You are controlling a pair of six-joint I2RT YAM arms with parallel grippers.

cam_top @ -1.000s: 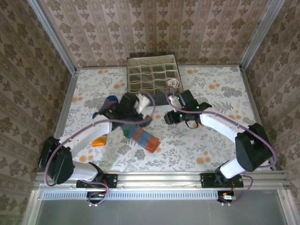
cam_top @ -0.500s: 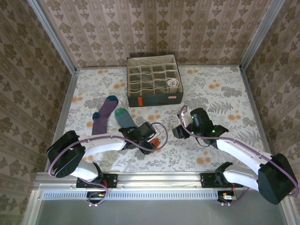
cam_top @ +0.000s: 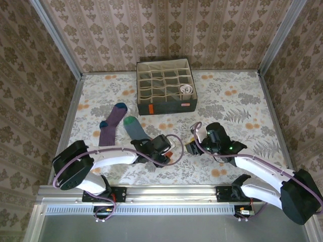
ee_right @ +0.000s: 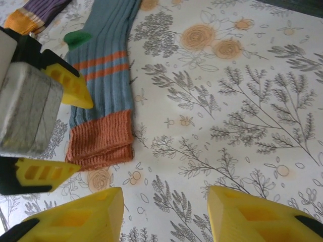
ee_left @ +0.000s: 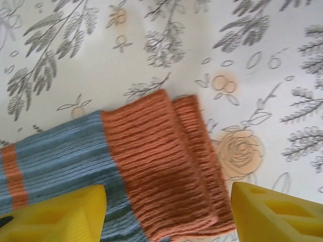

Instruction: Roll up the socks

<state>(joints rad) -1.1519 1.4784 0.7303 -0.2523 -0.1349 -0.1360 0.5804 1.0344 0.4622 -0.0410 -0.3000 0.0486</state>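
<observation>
Two socks lie flat side by side: a grey-blue striped sock (cam_top: 133, 126) with a green toe, and a purple sock (cam_top: 112, 123) with a blue toe. The striped sock's orange cuff (ee_left: 161, 166) lies folded double between the yellow fingers of my left gripper (ee_left: 166, 217), which is open and straddles it with gaps on both sides. In the top view that left gripper (cam_top: 163, 146) covers the cuff. My right gripper (ee_right: 166, 214) is open over bare tablecloth just right of the cuff (ee_right: 101, 138). A white sock (cam_top: 185, 89) sits rolled in the box.
The grey fabric box (cam_top: 165, 106) with many compartments stands at the back middle. The flowered tablecloth (cam_top: 237, 111) is bare to the right. Walls (cam_top: 55, 75) close in the table on three sides; the arm bases stand at the near edge.
Both grippers came from beside the box to the near middle of the table. The left gripper's jaws narrowed around the striped sock's cuff. The socks now lie straight, side by side.
</observation>
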